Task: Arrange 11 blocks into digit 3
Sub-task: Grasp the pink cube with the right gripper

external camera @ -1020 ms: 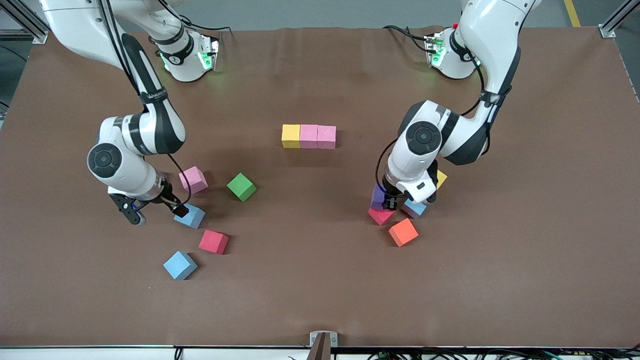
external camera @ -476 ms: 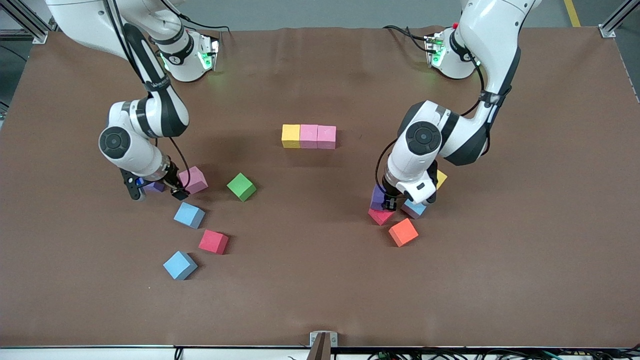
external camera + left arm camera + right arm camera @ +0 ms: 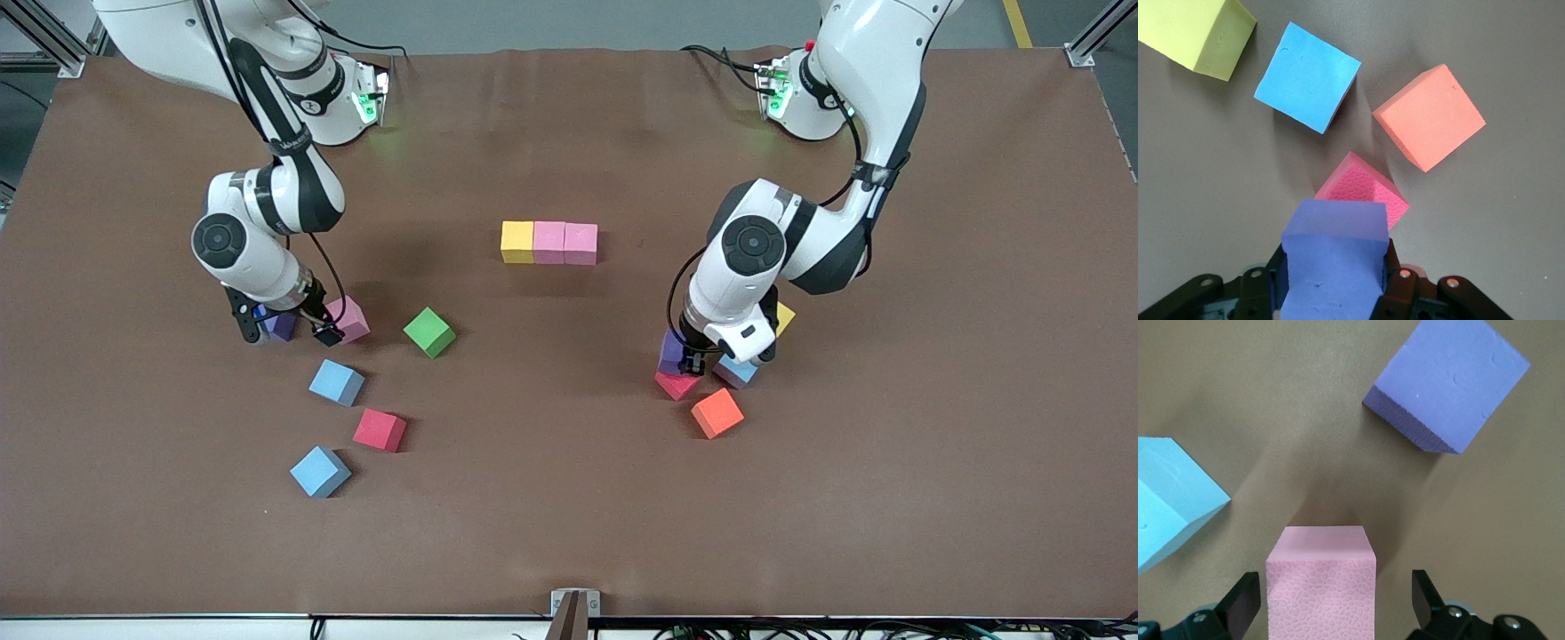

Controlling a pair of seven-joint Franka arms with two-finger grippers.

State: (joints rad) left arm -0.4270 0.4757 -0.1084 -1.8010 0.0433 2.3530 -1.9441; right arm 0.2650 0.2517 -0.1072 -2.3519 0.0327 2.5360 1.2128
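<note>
A row of three blocks, yellow [image 3: 516, 238], pink [image 3: 548, 238] and pink [image 3: 581, 240], lies mid-table. My left gripper [image 3: 689, 360] [image 3: 1335, 280] is shut on a purple block [image 3: 672, 349] [image 3: 1335, 267], over a red block [image 3: 677, 385] [image 3: 1361, 190]. Around it lie light blue [image 3: 737, 372] [image 3: 1307, 75], orange [image 3: 717, 412] [image 3: 1429, 116] and yellow [image 3: 784, 317] [image 3: 1195, 30] blocks. My right gripper [image 3: 289, 332] [image 3: 1336, 587] stands open by a pink block [image 3: 347, 318] [image 3: 1320, 583] and a purple block [image 3: 280, 326] [image 3: 1448, 380]. The pink block shows between its fingers, untouched.
Toward the right arm's end lie loose blocks: green [image 3: 429, 332], light blue [image 3: 336, 382] [image 3: 1168, 497], red [image 3: 380, 430] and another light blue [image 3: 319, 471], the last nearest the front camera. Brown table [image 3: 569, 516] spreads bare in front of the row.
My right gripper has moved away from the front camera, from the light blue block to the pink and purple ones, still open. The left arm has not moved.
</note>
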